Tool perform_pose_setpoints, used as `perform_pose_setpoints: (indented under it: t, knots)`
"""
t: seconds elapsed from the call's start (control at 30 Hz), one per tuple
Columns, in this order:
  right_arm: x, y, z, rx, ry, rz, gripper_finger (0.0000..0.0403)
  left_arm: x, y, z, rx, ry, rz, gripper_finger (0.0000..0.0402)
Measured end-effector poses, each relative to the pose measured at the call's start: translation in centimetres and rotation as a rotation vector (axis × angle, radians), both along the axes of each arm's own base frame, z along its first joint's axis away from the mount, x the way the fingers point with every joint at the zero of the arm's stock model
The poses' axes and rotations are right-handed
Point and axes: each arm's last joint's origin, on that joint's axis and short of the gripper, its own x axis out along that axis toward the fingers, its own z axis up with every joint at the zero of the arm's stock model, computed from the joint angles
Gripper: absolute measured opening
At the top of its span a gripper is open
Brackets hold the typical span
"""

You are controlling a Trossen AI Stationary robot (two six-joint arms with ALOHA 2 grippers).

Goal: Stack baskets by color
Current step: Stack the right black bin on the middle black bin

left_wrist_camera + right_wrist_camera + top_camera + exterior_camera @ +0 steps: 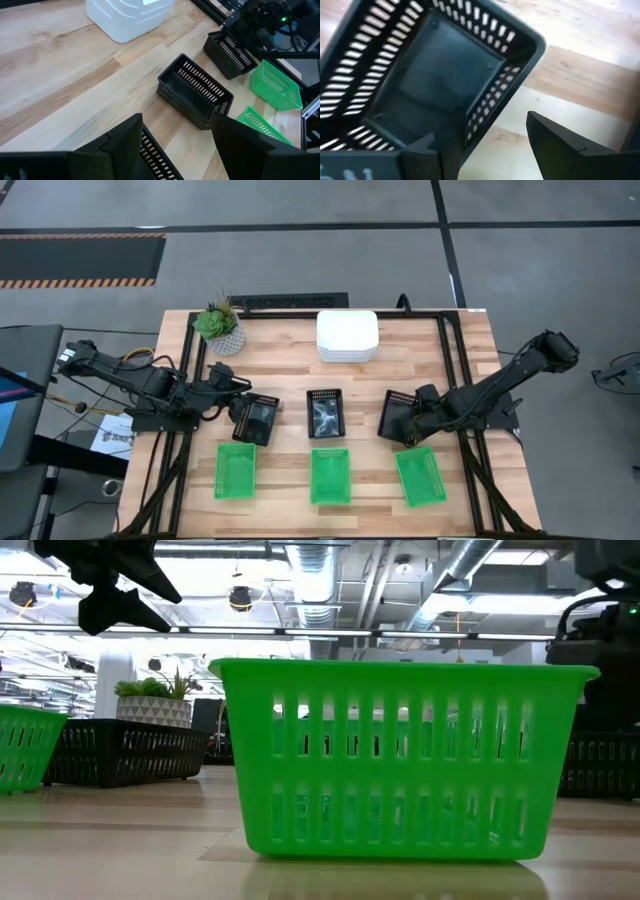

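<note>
Three black mesh baskets stand in a row mid-table: left (260, 418), middle (324, 412), right (397, 415). Three green baskets (330, 475) stand in the near row, each on its own base. White baskets (347, 335) sit stacked at the far edge. My right gripper (480, 127) is open and points down over the right black basket (435, 75). One finger is over its inside and one outside, with a side wall (495, 95) between them. My left gripper (176, 117) hangs open above the left black basket (152, 155), clear of it.
A potted plant (220, 325) stands at the far left corner. A black frame (455, 380) runs along the table's sides. Bare wood lies between the white stack and the black row.
</note>
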Motion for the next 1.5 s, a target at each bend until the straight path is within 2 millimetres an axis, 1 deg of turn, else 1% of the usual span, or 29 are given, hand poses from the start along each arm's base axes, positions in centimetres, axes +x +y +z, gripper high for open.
perform_pose_setpoints:
  t: [0.13,0.23,0.6,0.63,0.77,0.83,0.93,1.03,1.13,1.27,1.37,1.43,1.5]
  knots:
    - [0.1,-0.2,-0.1,-0.003,0.002,0.002,0.0194,0.0,0.0,0.0,0.007,0.002,-0.004,0.0224]
    - [0.2,-0.4,-0.1,-0.006,0.006,0.007,0.0164,0.0,0.0,0.0,0.015,0.005,-0.010,0.0224]
    - [0.6,-1.2,0.0,-0.033,-0.007,-0.005,0.0017,0.0,0.0,0.0,0.033,0.011,-0.022,0.0224]
    - [0.6,-1.4,0.0,-0.044,-0.008,-0.002,0.0012,0.0,0.0,0.0,0.036,0.012,-0.024,0.0224]
    - [1.4,-2.4,0.8,-0.079,-0.019,-0.006,0.0018,0.0,0.0,0.0,0.036,0.012,-0.024,0.0224]
    - [2.1,-3.1,1.8,-0.106,-0.046,0.009,0.0011,0.0,0.0,0.0,0.036,0.013,-0.024,0.0224]
    - [3.7,-4.3,4.0,-0.158,-0.111,0.045,0.0007,0.0,0.0,0.0,0.036,0.012,-0.023,0.0224]
    - [5.4,-5.5,6.5,-0.211,-0.220,0.080,0.0009,0.0,0.0,0.0,0.037,0.012,-0.021,0.0224]
    - [7.2,-6.3,8.6,-0.262,-0.382,0.121,0.0003,0.0,0.0,0.0,0.037,0.011,-0.020,0.0224]
    - [9.1,-6.5,10.5,-0.321,-0.620,0.159,0.0003,0.0,0.0,0.0,0.027,0.008,-0.014,0.0224]
    - [10.5,-6.0,11.1,-0.342,-0.743,0.172,0.0003,0.0,0.0,0.0,0.023,0.007,-0.012,0.0224]
    - [11.2,-5.6,10.7,-0.343,-0.754,0.173,0.0003,0.0,0.0,0.0,0.021,0.007,-0.013,0.0224]
    - [12.4,-5.0,9.9,-0.325,-0.768,0.166,0.0002,0.0,0.0,0.0,0.022,0.007,-0.012,0.0224]
